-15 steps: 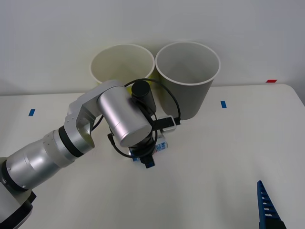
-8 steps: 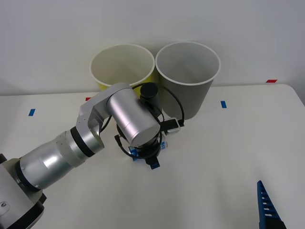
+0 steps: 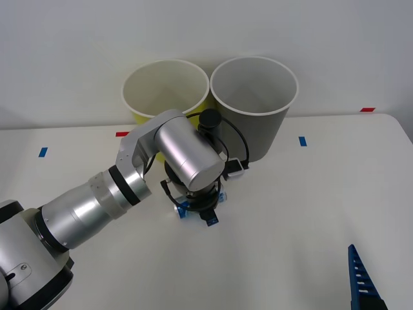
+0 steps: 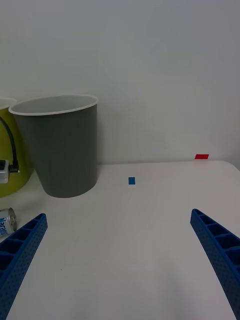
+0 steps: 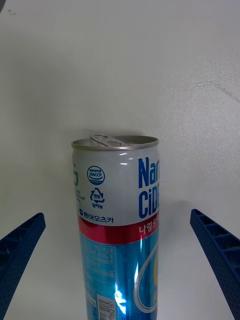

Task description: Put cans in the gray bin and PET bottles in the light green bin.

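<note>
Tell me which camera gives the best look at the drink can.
The left wrist view: the can lies between the left gripper's open fingers, label and pull tab readable. The right wrist view catches just its end at the frame edge; in the front view the left arm hides most of it.

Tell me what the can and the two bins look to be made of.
Can: thin metal, likely aluminium; glossy printed wall with bright glints, bare silvery top with a pull tab. It lies between the open fingers of the left gripper.
Gray bin: probably moulded plastic, matte, seamless, with a pale rolled rim.
Light green bin: same look, likely plastic, with a pale inside.
</note>
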